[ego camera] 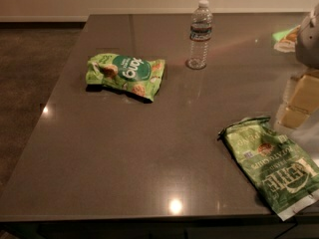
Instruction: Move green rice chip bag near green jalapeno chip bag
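Grey-brown tabletop (124, 158), green rice chip bag (124, 75) lying at 10 o'clock, green jalapeno chip bag (271, 166) flat at 4 o'clock, the two well apart, water bottle (199, 34) upright near 12 o'clock, pale gripper (310, 39) at 2 o'clock edge, cut off, state cannot be told.
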Controlling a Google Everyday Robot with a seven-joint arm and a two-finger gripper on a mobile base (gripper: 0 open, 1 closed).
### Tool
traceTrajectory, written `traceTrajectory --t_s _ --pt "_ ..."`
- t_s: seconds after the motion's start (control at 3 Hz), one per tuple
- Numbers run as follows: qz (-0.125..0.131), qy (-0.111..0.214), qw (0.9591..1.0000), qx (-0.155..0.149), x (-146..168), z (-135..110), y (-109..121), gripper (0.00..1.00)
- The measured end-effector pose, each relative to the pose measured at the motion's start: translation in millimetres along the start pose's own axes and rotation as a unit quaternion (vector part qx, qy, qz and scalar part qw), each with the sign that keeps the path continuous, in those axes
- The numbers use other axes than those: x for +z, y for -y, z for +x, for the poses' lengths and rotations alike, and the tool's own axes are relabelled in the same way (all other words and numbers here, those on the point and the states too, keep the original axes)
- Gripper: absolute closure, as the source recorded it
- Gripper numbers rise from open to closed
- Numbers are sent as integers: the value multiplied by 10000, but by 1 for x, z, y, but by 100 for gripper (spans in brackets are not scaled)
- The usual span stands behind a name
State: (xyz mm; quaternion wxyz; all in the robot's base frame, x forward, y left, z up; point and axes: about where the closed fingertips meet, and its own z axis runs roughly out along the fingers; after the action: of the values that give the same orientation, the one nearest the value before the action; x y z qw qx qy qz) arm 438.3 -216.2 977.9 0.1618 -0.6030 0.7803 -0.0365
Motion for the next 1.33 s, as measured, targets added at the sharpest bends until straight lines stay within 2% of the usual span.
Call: traceTrajectory --t_s 0.33,0.67,1.0,1.33 --pt "1 1 10000 0 0 0 0 0" --pt "-87 129 9999 -13 0 -13 4 0" --pt "-150 464 9988 -53 4 -47 15 0" --pt "-220 841 9961 -153 11 -91 25 0"
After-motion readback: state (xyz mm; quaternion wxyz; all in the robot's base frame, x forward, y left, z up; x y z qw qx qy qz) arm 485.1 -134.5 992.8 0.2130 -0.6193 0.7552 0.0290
